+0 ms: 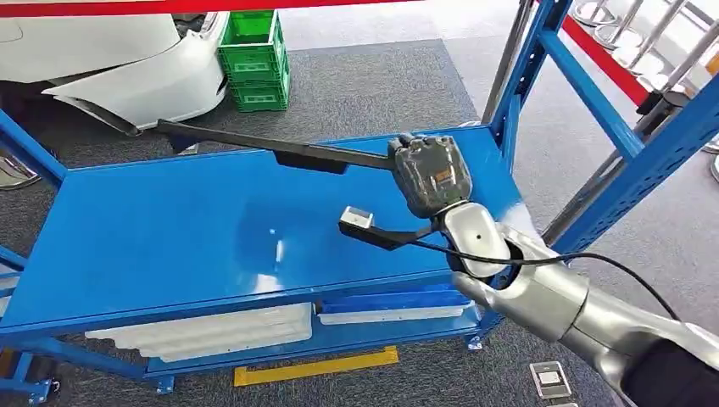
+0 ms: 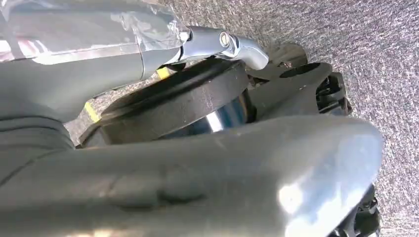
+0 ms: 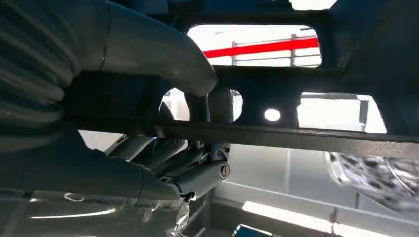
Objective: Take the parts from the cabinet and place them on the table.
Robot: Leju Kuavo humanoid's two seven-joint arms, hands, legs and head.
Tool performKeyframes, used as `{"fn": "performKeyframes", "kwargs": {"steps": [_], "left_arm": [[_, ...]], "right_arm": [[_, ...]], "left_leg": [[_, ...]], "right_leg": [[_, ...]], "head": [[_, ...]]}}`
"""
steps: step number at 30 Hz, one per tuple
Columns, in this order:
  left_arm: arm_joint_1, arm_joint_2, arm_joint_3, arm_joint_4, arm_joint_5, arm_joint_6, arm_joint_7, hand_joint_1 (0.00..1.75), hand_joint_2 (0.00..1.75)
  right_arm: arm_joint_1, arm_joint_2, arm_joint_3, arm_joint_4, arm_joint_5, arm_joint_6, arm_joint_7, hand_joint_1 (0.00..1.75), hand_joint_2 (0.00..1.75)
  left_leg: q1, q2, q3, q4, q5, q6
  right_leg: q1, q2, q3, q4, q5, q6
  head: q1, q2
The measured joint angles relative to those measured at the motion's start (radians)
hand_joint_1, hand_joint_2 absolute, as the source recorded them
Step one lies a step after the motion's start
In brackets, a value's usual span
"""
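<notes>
Black slotted part (image 1: 254, 146) in right hand (image 1: 431, 174)

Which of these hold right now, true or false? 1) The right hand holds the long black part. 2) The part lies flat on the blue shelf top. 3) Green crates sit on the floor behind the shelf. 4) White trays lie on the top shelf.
1) True: the right hand grips the long black part.
2) False: it is held above the blue shelf top.
3) True: green crates.
4) False: the white trays lie on the lower shelf.
</notes>
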Motion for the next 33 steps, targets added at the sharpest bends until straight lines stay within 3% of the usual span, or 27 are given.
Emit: {"fn": "performKeyframes", "kwargs": {"steps": [6,7,20,33], "left_arm": [[-0.001,0.0,0.0,0.0,0.026,-0.014,0.002,0.0,0.0],[-0.001,0.0,0.0,0.0,0.027,-0.014,0.001,0.0,1.75],[-0.003,0.0,0.0,0.0,0.039,-0.019,0.01,0.0,1.75],[-0.007,0.0,0.001,0.0,0.076,0.005,0.032,0.0,1.75]], "right_arm": [[-0.006,-0.003,0.0,-0.068,0.008,0.007,-0.004,1.75,1.75],[-0.006,-0.005,0.0,-0.081,0.011,0.011,-0.006,1.75,1.75],[-0.005,-0.005,0.005,-0.204,0.031,0.037,-0.036,1.75,1.75],[0.0,-0.005,0.006,-0.223,0.002,0.032,-0.013,1.75,1.75]], "left_leg": [[0.0,0.0,-0.001,0.0,0.0,0.0],[0.0,0.0,-0.002,0.0,0.0,0.0],[-0.001,0.0,-0.003,0.001,0.0,0.0],[0.0,0.0,-0.003,0.001,0.0,0.0]], "right_leg": [[0.0,0.0,-0.001,0.0,0.0,0.0],[0.0,0.0,-0.001,0.0,0.0,0.0],[-0.001,0.0,-0.002,0.0,0.0,0.0],[-0.001,0.0,-0.002,0.0,0.0,0.0]], "head": [[0.001,0.0],[0.001,0.0],[0.0,0.0],[0.001,0.0]]}}
